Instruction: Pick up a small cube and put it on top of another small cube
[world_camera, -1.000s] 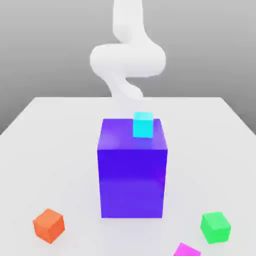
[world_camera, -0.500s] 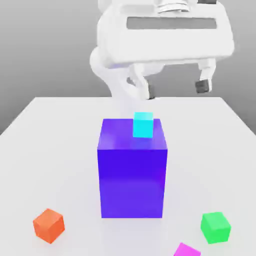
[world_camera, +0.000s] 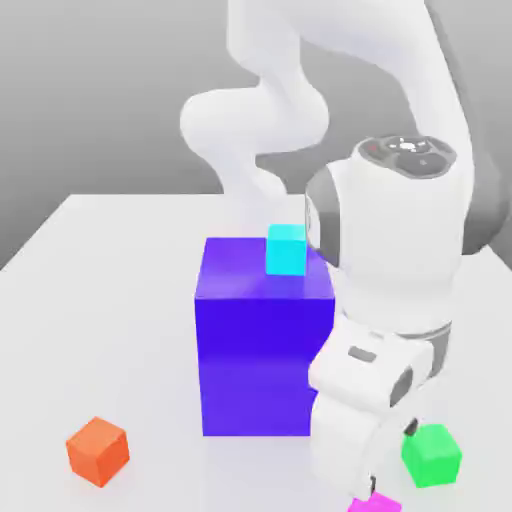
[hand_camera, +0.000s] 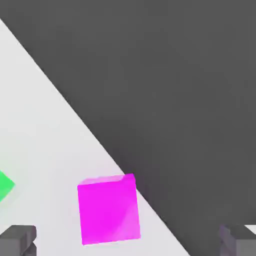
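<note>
A small magenta cube (hand_camera: 108, 209) lies on the white table close to its edge. My gripper (hand_camera: 129, 242) is open, with one dark fingertip (hand_camera: 17, 240) on each side of the cube and neither touching it. In the exterior view the white hand (world_camera: 350, 440) hangs low at the front right, just above the magenta cube (world_camera: 375, 503). A small green cube (world_camera: 432, 455) sits beside it, and its corner shows as the green cube (hand_camera: 4, 185) in the hand view. A small cyan cube (world_camera: 286, 249) rests on top of a tall blue block (world_camera: 265, 335). A small orange cube (world_camera: 98, 451) lies at the front left.
The tall blue block stands mid-table, right next to the lowered arm on the exterior view's left. The table edge (hand_camera: 90, 132) runs close past the magenta cube, with dark floor beyond it.
The arm has swung down from above the blue block to the front right, bringing the hand low over the magenta cube. The fingers stayed open. No cube moved.
</note>
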